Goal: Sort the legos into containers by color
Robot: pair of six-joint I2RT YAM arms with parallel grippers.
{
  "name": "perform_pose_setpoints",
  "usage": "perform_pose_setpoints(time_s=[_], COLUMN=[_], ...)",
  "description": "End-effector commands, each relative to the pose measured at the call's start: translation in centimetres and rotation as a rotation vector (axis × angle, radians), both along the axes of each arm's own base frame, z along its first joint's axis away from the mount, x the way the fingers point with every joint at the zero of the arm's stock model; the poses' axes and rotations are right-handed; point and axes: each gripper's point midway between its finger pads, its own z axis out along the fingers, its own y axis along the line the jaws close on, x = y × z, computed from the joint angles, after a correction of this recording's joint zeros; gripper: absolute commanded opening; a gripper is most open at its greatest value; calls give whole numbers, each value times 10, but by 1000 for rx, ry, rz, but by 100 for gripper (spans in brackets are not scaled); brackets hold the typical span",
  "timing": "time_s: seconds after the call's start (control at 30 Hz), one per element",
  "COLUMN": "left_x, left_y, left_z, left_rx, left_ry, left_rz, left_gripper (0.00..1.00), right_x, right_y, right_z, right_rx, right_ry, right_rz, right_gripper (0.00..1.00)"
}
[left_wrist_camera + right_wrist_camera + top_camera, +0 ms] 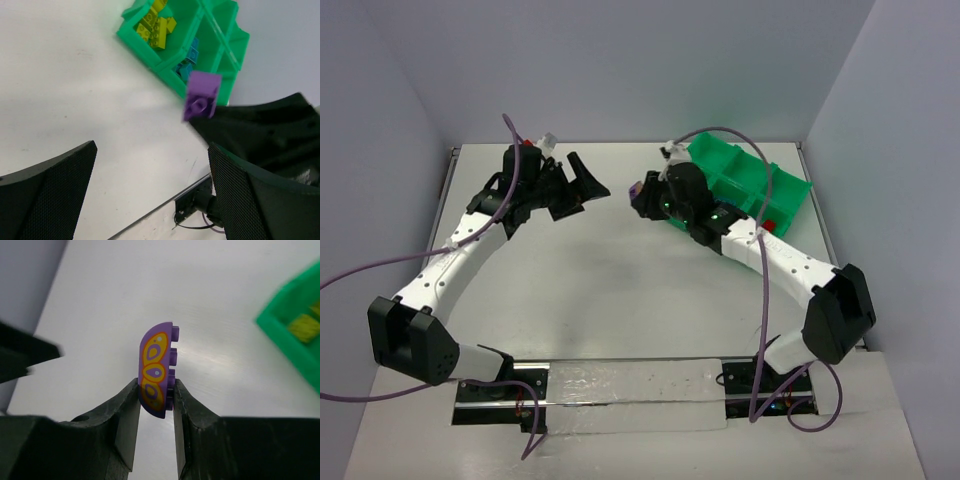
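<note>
Between right fingers, purple brick pinched upright at its lower end, green tray off to their right, left fingers spread wide and empty above bench

Looks like a robotics lab test cell: a bare white surface, plain pale walls boxing it in, left arm and right arm bolted to a metal rail, purple cables trailing.
</note>
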Motion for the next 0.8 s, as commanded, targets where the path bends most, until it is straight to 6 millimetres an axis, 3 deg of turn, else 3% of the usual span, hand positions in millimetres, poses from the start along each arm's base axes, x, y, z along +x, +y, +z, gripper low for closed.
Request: perform_pose_setpoints(time_s=[0.0,0.17,0.3,0.4,0.5,0.7,0.77], left_x=[-4,-14,-19,-21,-23,-22,-22], left_y=[18,29,32,33,33,41,43], left_z=[5,-14,-20,-22,-27,-29,-28], left_rx=[44,91,100,94,82,122,132], left_ry=[-32,1,10,9,21,13,4], left_rz=[27,40,46,50,55,81,88], left_gripper=[99,99,99,99,99,99,99], right_x=[20,42,52,66,92,139,151], right_y=[-78,-179,-240,-261,-281,-301,-304], right_z=[8,-15,-22,-18,-22,-28,-41], right_rx=[4,-57,-74,-57,-81,-83,-83], right_ry=[7,71,101,102,120,149,179], right_rz=[-227,-475,-627,-677,-732,-794,-797], right_gripper=[0,0,0,0,0,0,2])
